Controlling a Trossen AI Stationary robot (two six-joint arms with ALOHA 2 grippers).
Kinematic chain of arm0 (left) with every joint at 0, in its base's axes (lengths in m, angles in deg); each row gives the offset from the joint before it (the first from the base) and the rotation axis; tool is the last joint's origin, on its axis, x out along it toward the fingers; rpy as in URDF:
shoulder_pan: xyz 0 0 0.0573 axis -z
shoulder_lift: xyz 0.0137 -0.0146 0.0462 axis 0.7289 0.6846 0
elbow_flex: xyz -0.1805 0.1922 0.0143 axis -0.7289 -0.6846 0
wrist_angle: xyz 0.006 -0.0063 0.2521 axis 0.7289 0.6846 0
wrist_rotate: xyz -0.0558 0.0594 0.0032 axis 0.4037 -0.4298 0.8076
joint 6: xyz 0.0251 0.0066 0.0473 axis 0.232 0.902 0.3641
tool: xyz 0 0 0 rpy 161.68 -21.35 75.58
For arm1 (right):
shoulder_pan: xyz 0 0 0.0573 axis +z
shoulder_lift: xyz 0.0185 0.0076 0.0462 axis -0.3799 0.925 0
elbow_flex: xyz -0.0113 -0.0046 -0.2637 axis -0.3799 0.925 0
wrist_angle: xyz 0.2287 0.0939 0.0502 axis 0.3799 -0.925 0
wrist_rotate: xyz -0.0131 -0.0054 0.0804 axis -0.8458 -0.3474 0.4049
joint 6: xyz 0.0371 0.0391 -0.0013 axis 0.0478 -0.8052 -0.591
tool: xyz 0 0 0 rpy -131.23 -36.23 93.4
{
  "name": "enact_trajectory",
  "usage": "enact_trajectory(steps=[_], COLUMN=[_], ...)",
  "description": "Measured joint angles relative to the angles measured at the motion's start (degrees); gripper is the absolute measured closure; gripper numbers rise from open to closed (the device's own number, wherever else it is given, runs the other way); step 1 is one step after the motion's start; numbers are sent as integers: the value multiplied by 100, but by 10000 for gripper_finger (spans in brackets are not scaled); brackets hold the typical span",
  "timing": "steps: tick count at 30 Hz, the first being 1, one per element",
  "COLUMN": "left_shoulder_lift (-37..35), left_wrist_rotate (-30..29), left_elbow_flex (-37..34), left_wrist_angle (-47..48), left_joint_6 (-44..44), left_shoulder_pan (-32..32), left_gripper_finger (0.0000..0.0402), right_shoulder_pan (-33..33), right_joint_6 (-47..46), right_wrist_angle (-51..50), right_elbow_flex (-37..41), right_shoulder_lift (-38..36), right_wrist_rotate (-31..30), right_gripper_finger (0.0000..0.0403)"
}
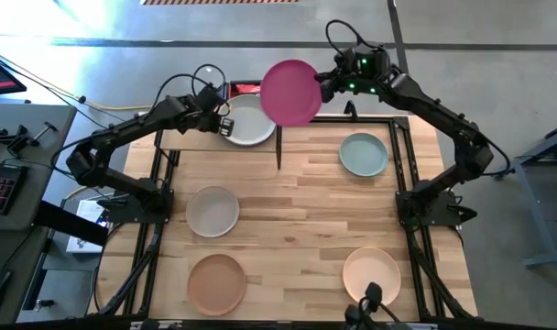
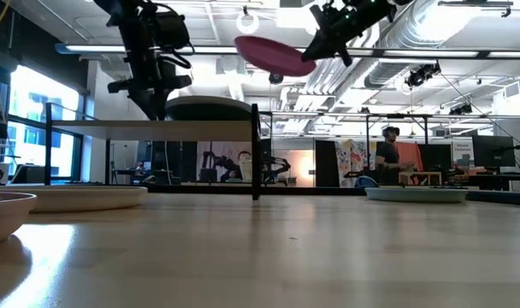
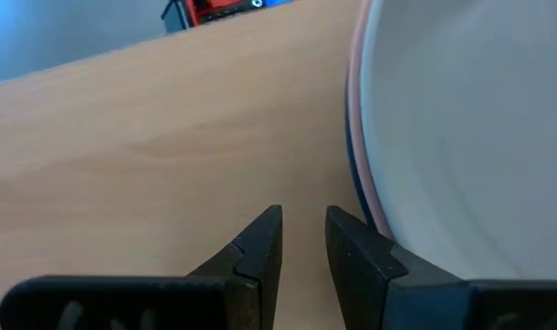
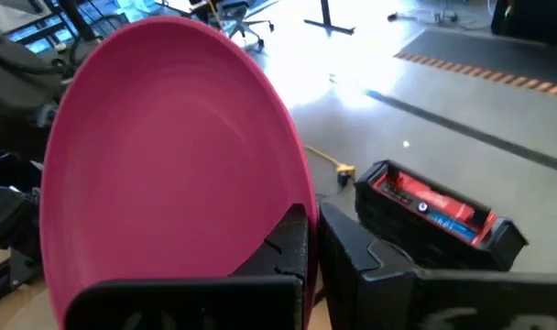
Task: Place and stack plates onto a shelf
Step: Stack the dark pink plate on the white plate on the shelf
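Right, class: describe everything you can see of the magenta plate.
The magenta plate is round, shallow and matte, with a low raised rim and no markings. The right gripper is shut on its edge and holds it in the air, slightly tilted, above the far end of the table, beside the off-white plate on the shelf. Nothing else touches it.

The plate (image 1: 290, 92) held aloft is magenta. The top plate of the stack on the shelf (image 1: 249, 122) is off-white — beneath it, the left wrist view shows peach and dark blue rims. The remaining plates on the tabletop are pale green (image 1: 364, 153), cream (image 1: 212, 210), tan (image 1: 216, 283) and peach (image 1: 371, 274). The shelf (image 3: 150, 128) is light wood with a black frame. The tabletop (image 1: 297, 229) is light wood — slatted. Both arms are dark.
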Motion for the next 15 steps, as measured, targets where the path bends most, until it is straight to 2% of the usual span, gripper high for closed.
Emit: enact_trajectory(steps=[15], left_shoulder_lift=[-1060], left_wrist_rotate=[44], left_elbow_flex=[4], left_wrist_angle=[107], left_joint_6=[-72], left_shoulder_pan=[5], left_gripper_finger=[323], right_shoulder_pan=[428], right_joint_6=[-777], right_wrist_angle=[1235], right_elbow_flex=[2], right_shoulder_lift=[790], right_wrist_rotate=[2], right_gripper_finger=[403])
